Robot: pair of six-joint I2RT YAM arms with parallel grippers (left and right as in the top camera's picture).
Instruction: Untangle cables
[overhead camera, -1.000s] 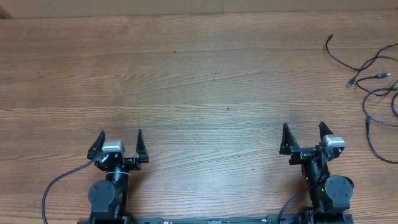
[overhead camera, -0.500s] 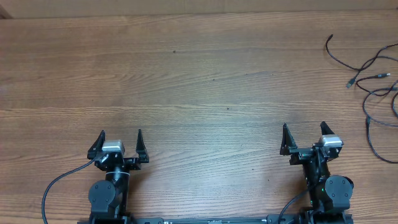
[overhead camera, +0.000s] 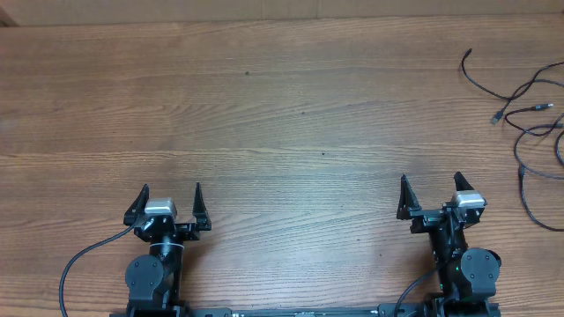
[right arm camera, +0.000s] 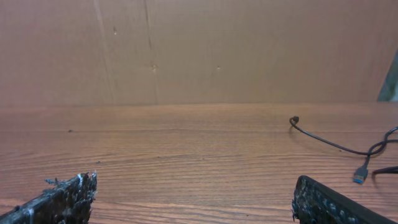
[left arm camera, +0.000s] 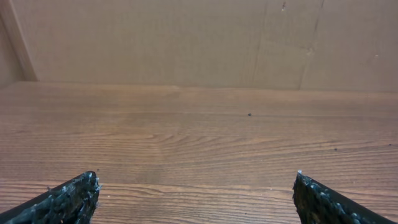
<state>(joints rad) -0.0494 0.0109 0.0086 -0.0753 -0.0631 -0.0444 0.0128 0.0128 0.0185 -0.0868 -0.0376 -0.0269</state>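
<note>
The cables [overhead camera: 529,110] are thin black cords with small plugs, lying looped over one another at the table's far right edge and partly cut off by the overhead view. One cord [right arm camera: 329,144] with a blue-tipped plug shows at the right of the right wrist view. My right gripper [overhead camera: 431,192] stands open near the front edge, well short of the cables, with nothing between its fingers. My left gripper [overhead camera: 169,198] is open too, at the front left, far from the cables. Only bare wood lies between its fingertips [left arm camera: 71,196].
The wooden table [overhead camera: 282,114] stretches wide between both arms and the back edge. A brown cardboard wall [left arm camera: 186,37] rises behind the table. A thick black arm cable [overhead camera: 84,255] curls beside the left arm's base.
</note>
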